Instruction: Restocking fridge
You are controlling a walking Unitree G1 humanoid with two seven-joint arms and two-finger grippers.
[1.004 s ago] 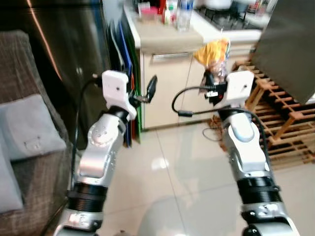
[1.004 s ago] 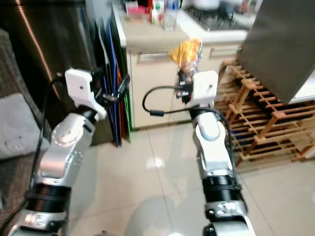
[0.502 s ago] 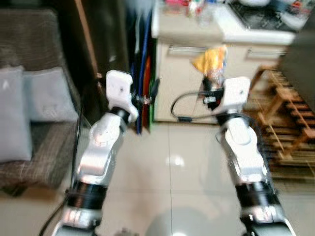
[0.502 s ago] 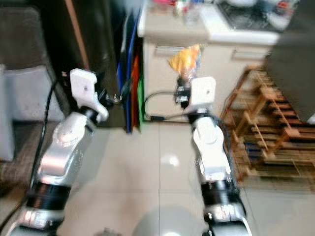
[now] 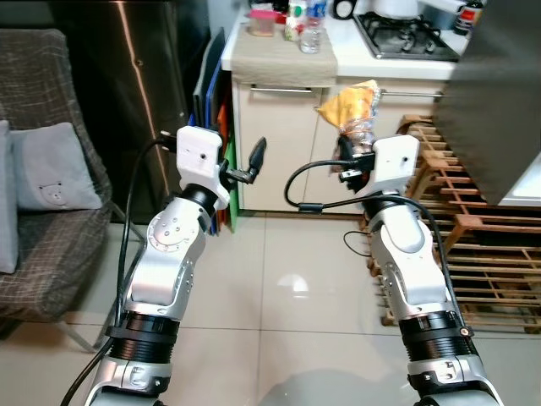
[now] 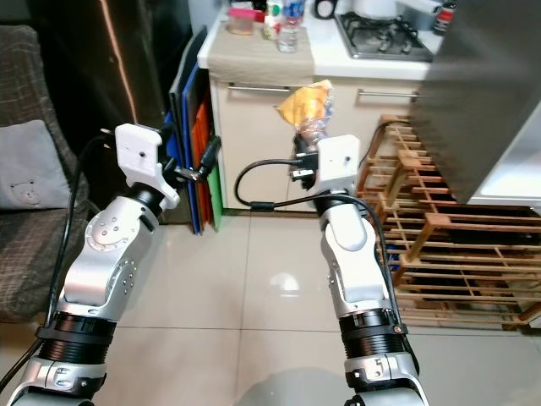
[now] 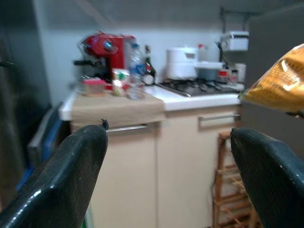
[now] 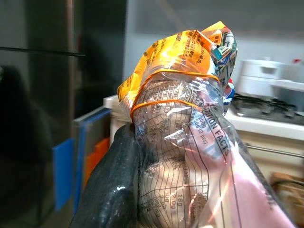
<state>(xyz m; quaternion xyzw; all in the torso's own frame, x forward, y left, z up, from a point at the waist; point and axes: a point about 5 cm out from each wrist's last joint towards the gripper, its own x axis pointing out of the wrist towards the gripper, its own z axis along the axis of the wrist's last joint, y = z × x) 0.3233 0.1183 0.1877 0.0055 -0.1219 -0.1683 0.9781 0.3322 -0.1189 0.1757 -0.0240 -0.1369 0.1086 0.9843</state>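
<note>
My right gripper [image 5: 353,154] is raised in front of me and shut on a food bag [image 5: 353,108], orange at the top and clear below, bound with rubber bands; the bag [image 8: 190,123] stands upright between the black fingers [image 8: 111,190]. My left gripper [image 5: 254,161] is held up at the same height to its left, open and with nothing in it; its two fingers [image 7: 71,180] stand wide apart. The dark fridge door [image 5: 127,93] rises at the left, behind the left arm, and is closed.
A cream cabinet [image 5: 279,144] with a counter holding bottles [image 5: 313,25] and a gas hob [image 5: 406,38] is straight ahead. Coloured boards [image 5: 215,127] lean between fridge and cabinet. A wooden rack [image 5: 482,220] is at the right, an armchair with a grey cushion [image 5: 46,169] at the left.
The camera has swung and steadied: the blur is gone and the armchair and fridge show more fully at the left. Both arms keep their raised pose, the right still gripping the bag.
</note>
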